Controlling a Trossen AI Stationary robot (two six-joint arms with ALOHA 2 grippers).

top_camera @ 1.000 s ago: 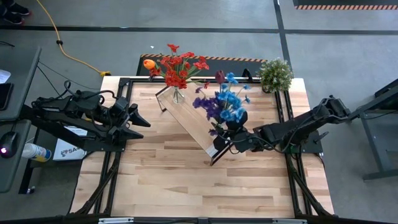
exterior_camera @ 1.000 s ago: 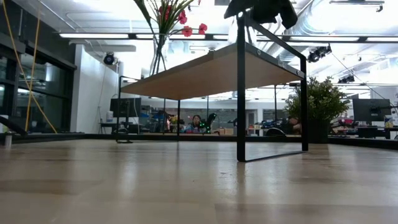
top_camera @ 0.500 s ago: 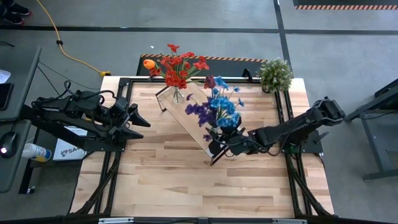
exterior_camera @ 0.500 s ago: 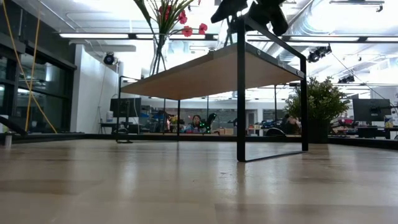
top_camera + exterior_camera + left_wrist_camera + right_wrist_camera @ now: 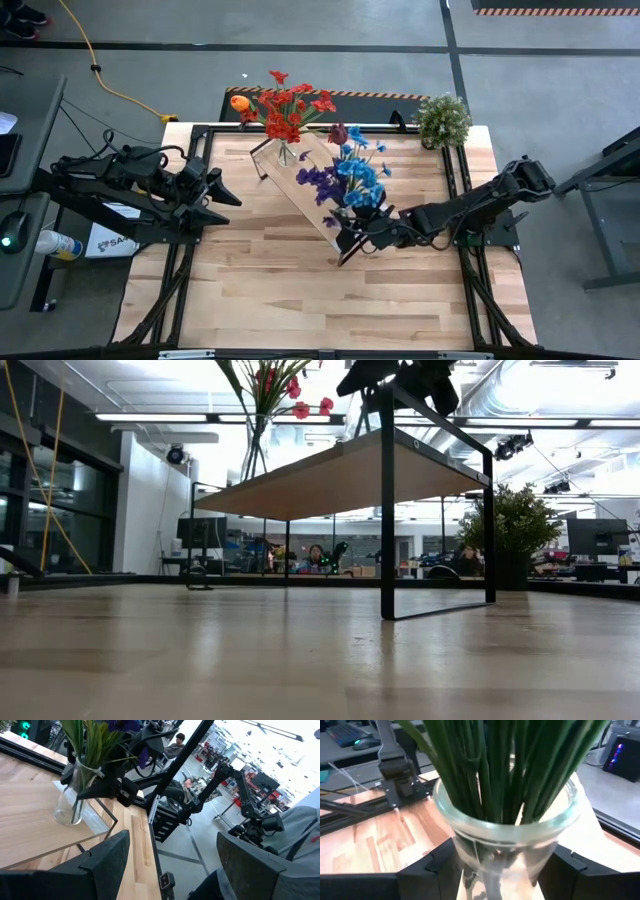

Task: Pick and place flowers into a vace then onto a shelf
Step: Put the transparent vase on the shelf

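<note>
Placement is the step in hand, it appears: your right gripper (image 5: 358,226) holds a glass vase (image 5: 507,837) of blue and purple flowers (image 5: 350,172) over the near end of the shelf (image 5: 310,195). Judging from this, you do best to keep the vase upright, lower it squarely onto the board away from the edge, and let go only once its base sits flat. In the right wrist view the fingers (image 5: 427,867) stand partly apart on either side of the glass, one against each wall, clamped on it. A second vase (image 5: 286,152), with red flowers (image 5: 288,108), stands on the far end, well apart from the gripper. Your left gripper (image 5: 222,193) waits wide open and empty at the table's left side.
</note>
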